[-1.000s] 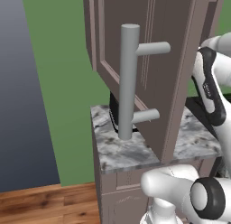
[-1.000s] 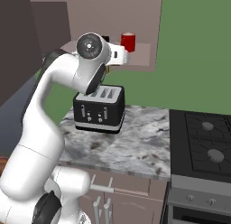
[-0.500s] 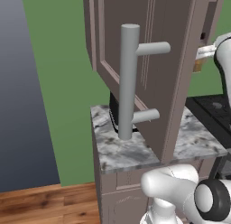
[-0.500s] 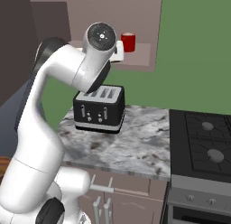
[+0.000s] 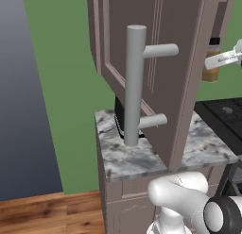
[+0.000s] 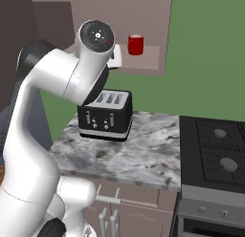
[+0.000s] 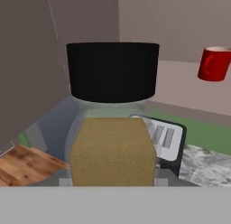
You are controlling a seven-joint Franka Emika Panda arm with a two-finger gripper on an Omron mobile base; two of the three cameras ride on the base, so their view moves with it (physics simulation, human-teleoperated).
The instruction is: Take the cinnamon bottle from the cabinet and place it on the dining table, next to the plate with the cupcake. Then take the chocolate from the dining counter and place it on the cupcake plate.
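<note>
Amber bottle: the cinnamon bottle (image 7: 112, 128) is riding in the closed jaws, now outside the cabinet (image 5: 156, 63).
Change: arm is swinging away from the shelf.
Meaning: carrying to the dining table is coming next.

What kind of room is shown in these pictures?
Most likely a home kitchen: a black toaster stands on a marble worktop beside a stove, and a wooden wall cabinet above holds a red mug.

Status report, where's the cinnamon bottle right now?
Gripper shut on cinnamon bottle. Bottle held in the air beside the open cabinet door, above the toaster. Red mug on shelf.
</note>
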